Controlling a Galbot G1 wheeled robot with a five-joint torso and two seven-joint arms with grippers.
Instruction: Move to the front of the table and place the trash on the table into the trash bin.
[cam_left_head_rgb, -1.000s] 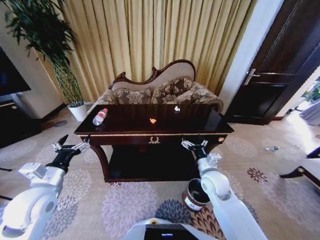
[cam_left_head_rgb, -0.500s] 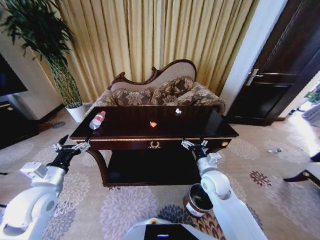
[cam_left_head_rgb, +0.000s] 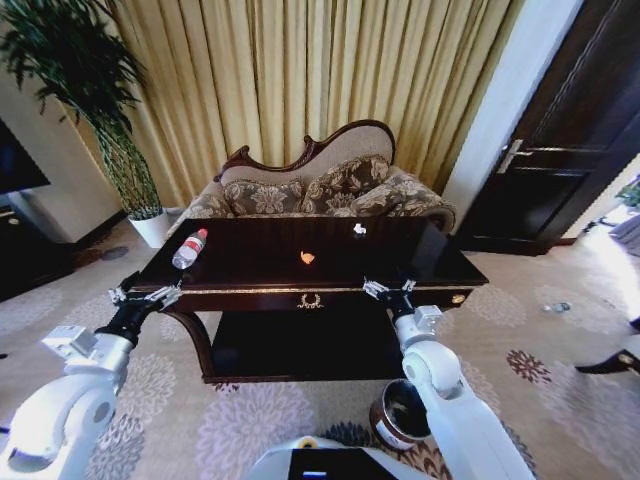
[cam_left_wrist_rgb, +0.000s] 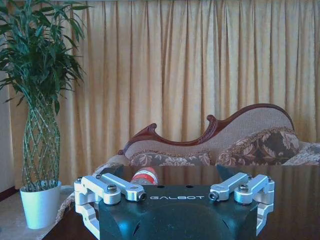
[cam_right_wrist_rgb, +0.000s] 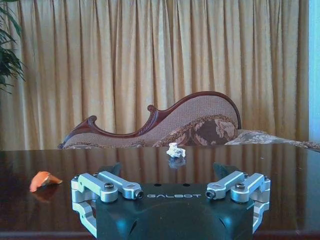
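The dark glossy table with gold trim stands straight ahead. On its top lie a clear bottle with a red cap at the left, an orange scrap in the middle and a white crumpled scrap farther back. The orange scrap and white scrap also show over the right gripper, the bottle over the left. My left gripper hovers open at the table's front left corner. My right gripper is open at the front edge, right of the emblem. The trash bin stands on the carpet beside my right arm.
A carved sofa with patterned cushions sits behind the table before gold curtains. A potted plant stands back left, a black cabinet at far left, a dark door at right. Patterned carpet surrounds the table.
The whole head view has shifted: the table now looms nearer and larger, and the bin sits lower in the picture. Both arms keep the same raised pose.
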